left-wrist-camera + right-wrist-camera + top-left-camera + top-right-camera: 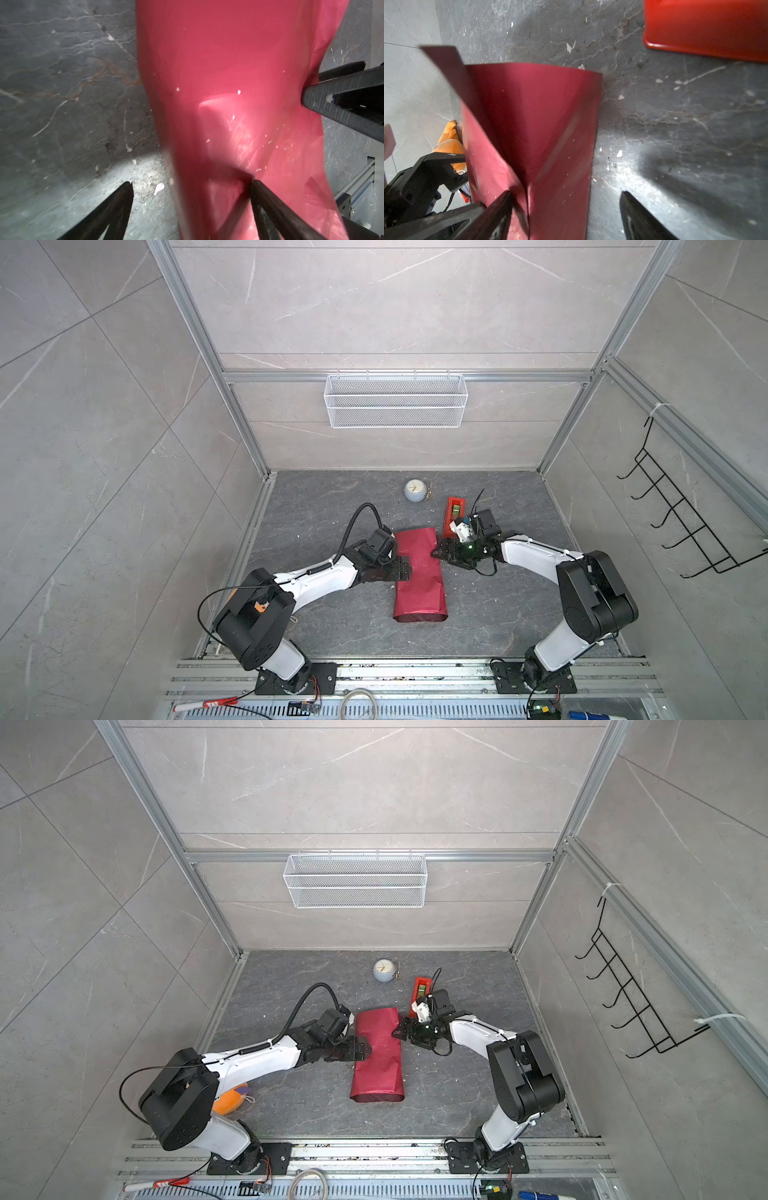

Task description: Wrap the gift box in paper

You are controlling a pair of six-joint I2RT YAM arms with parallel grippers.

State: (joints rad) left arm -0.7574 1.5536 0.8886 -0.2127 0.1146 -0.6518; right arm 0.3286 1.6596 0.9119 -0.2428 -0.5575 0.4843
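The paper [419,585] lies as a long dark-red bundle in the middle of the table, seen in both top views [378,1069]. The gift box is hidden; only the paper shows. My left gripper [405,570] is open at the bundle's left edge. In the left wrist view [191,182] one finger rests on the paper [218,72] and the other is over bare table. My right gripper [436,552] is open at the right edge. In its wrist view [565,192] one finger presses a fold of the paper [533,108] and the other is beside it.
A red tape dispenser [454,514] stands just behind the right gripper. A small round clock [414,490] sits near the back. A white wire basket [395,400] hangs on the back wall and a black hook rack [681,514] on the right wall. An orange object [230,1098] lies under the left arm.
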